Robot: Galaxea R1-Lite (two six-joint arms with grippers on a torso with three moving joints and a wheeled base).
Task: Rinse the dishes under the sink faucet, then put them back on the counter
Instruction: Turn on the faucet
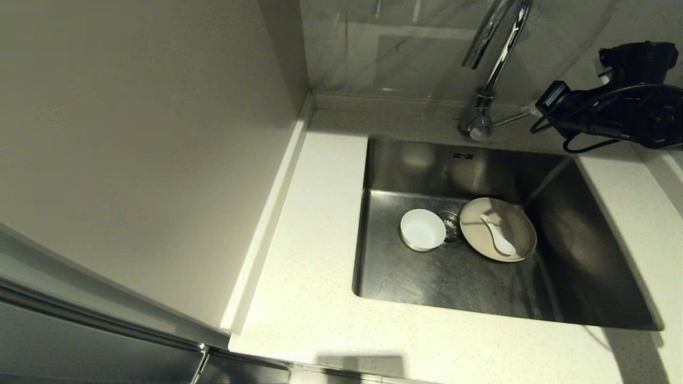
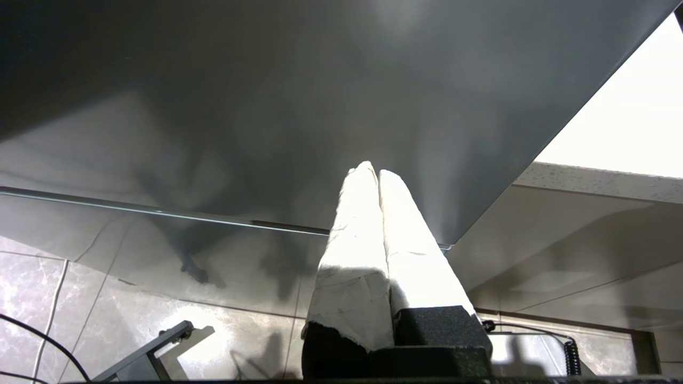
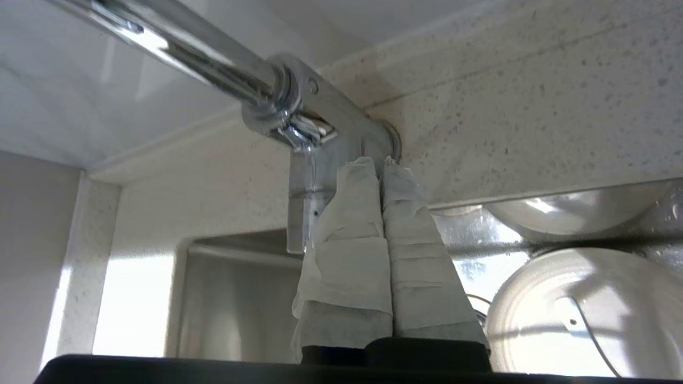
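Right end effector (image 3: pixel 380 160): tape-wrapped fingers (image 3: pixel 347 224) pressed together, nothing between them, tips at the base of the faucet (image 1: pixel 493 58) beside its thin side lever (image 1: pixel 509 118). In the head view the right arm reaches in from the right above the rear of the surface (image 1: pixel 304 277), near the back right corner of the sink (image 1: pixel 587 256). The lever's long axis runs from the faucet base out toward the arm, roughly level. The gooseneck rises from the base, which stands on the surface just behind the sink's rear wall, and curves over toward the basin.

Left end effector (image 2: pixel 373 169): fingers closed on nothing, hanging below the level of the surface, in front of a dark cabinet panel (image 2: pixel 267 106) above a tiled floor (image 2: pixel 80 298).

Dishes, all on the sink floor: the bowl (image 1: pixel 422 229) sits upright just left of the round drain strainer (image 1: pixel 451 226); the plate (image 1: pixel 498 229) lies just right of the strainer. The spoon (image 1: pixel 498 234) rests on the plate, bowl end toward the front right, handle toward the rear left, long axis diagonal. Two small overflow slots (image 1: pixel 463 156) mark the sink's rear wall. A tall pale panel (image 1: pixel 133 149) borders the surface on the left.
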